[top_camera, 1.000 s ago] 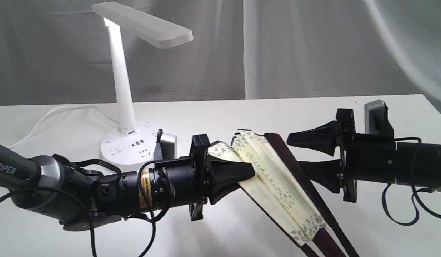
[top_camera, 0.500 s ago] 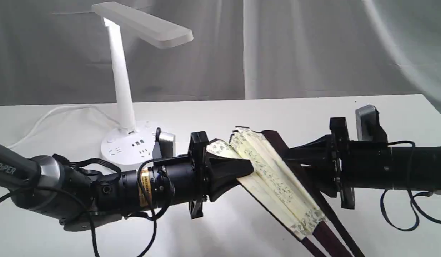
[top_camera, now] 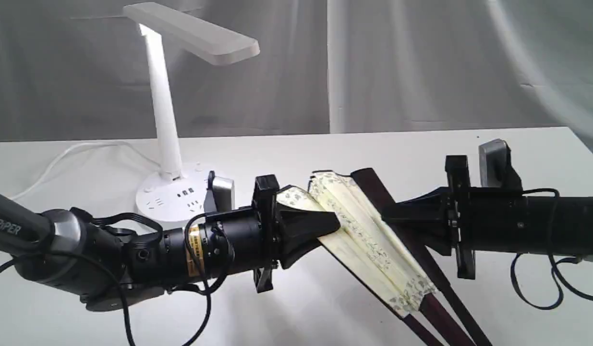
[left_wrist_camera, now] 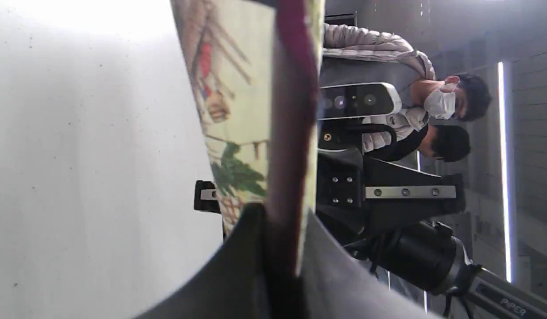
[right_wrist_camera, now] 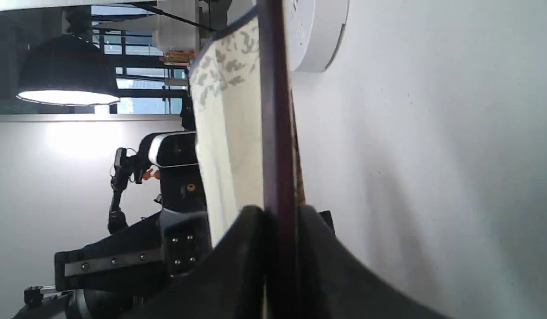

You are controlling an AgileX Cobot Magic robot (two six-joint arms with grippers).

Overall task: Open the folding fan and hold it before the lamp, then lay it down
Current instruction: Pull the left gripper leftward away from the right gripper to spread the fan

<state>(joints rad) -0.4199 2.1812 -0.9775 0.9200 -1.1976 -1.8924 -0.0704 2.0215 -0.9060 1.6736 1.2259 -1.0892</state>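
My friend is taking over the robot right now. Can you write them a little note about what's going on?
Left gripper: shut on the folding fan's left guard.
Right gripper: shut on its right guard.
Fan: tilted over the table, barely spread; the lamp stands behind, to the left.
Done: both guards gripped.
Left: spread the fan, hold it before the lamp, lay it down.

Lamp (top_camera: 164, 120) back left; folding fan (top_camera: 368, 235) spans middle; table (top_camera: 421, 154) back right open.

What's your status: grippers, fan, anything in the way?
Both shut: left gripper on one guard of the folding fan, right gripper on the other. Fan barely spread. Nothing in the way; lamp stands apart behind.
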